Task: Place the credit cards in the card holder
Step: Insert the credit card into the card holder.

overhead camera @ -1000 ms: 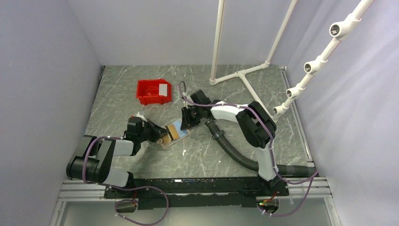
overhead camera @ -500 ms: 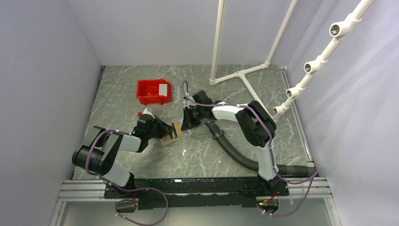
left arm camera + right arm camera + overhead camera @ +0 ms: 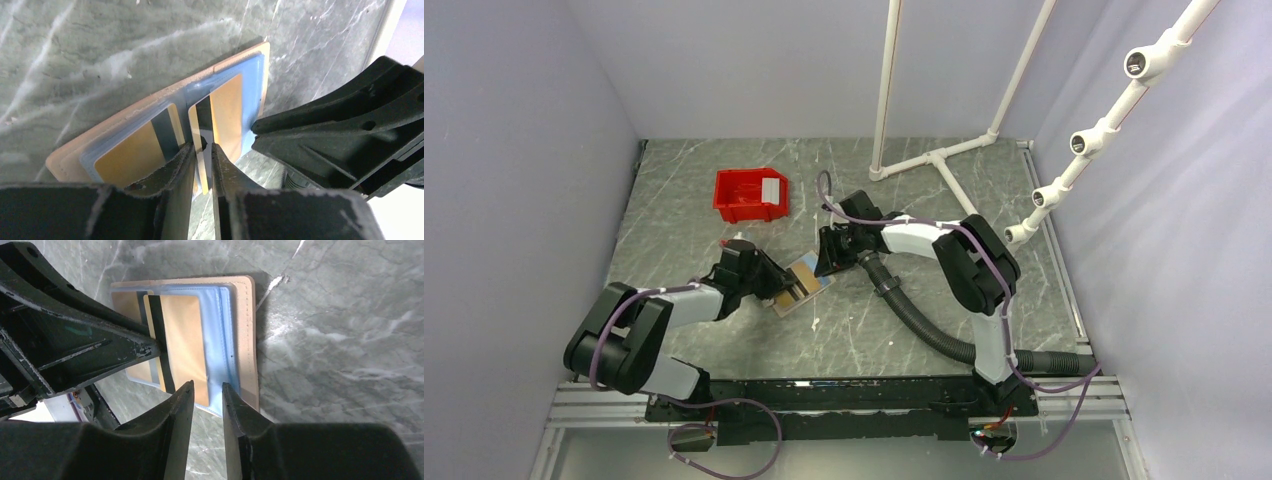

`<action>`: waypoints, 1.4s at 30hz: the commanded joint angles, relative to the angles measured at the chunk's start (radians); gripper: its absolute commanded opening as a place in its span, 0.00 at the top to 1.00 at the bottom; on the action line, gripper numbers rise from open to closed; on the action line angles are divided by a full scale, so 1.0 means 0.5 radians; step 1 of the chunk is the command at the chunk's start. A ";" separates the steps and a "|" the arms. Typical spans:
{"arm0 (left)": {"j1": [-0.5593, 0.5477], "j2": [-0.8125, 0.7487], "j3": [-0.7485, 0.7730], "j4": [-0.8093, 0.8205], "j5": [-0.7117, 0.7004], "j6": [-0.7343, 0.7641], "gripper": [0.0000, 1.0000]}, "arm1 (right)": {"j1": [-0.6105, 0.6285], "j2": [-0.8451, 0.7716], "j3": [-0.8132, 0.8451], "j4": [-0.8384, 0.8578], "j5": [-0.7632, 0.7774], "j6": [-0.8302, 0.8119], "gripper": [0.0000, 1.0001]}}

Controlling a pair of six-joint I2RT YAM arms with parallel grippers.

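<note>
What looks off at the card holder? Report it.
One gold card is not seated. It sits slightly skewed and pokes out past the open edge of the blue sleeve in the card holder. The other gold card lies tucked in. Nothing looks spilled or damaged.

two gold cards (image 3: 226, 111), one card holder (image 3: 246, 340), one red bin (image 3: 724, 200)
</note>
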 commanded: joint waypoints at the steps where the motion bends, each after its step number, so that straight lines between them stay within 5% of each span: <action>1: -0.010 -0.028 0.073 -0.345 0.066 0.061 0.74 | -0.036 -0.080 -0.039 -0.131 0.124 -0.120 0.69; 20: -0.079 0.432 0.215 0.414 0.493 -0.077 0.73 | 0.013 -0.082 -0.174 0.168 -0.126 0.093 0.71; 25: -0.084 0.286 0.171 0.225 0.420 -0.042 0.71 | -0.017 -0.178 -0.184 0.026 0.070 0.022 0.70; 34: -0.056 0.359 0.211 0.278 0.609 -0.020 0.70 | -0.039 -0.260 -0.098 -0.264 0.342 -0.166 0.49; 42: -0.071 0.471 0.288 0.368 0.666 -0.010 0.71 | -0.034 -0.255 -0.098 -0.220 0.237 -0.170 0.51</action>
